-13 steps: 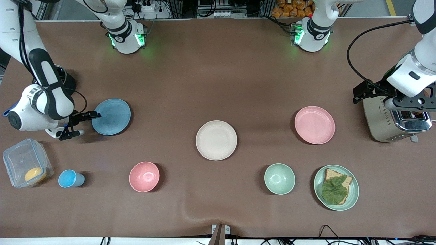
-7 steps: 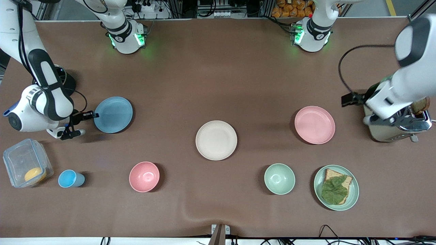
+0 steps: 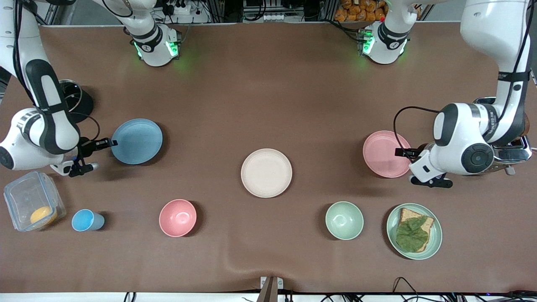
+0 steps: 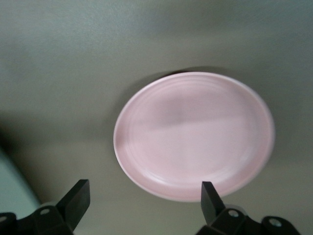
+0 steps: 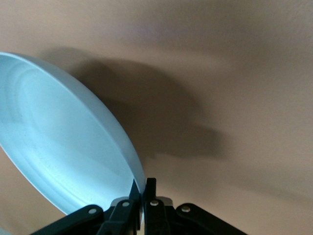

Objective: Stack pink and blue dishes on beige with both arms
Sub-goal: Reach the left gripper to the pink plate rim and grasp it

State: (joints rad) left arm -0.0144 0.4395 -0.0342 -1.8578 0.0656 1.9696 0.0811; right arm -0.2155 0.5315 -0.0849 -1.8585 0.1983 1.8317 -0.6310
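A: Item, blue plate [image 3: 136, 141]. Location?

B: Toward the right arm's end of the desk [image 3: 260, 84]. The right gripper [image 3: 112, 142] has its fingers [image 5: 142, 198] clenched on the rim. In the right wrist view the plate is tilted with a shadow under it, so it is judged lifted clear.

A: Item, pink plate [image 3: 387, 153].

B: Flat on the desk toward the left arm's end, ungrasped. The left gripper [image 3: 402, 152] is still coming down above the rim, fingers [image 4: 78, 198] spread wide, the plate's edge near them but not yet between them.

A: Item, beige plate [image 3: 266, 173].

B: Mid-desk, bare, well apart from both.

A: Handling notes?

B: Blue: a one-edge pinch lets the plate droop, so carry it level and slow, and release low over the beige plate, centred. Pink: slide one finger under the rim before closing, or the fingers may merely push the plate along. Keep the carry path away from the green bowl [image 3: 344, 220] and pink bowl [image 3: 178, 217].
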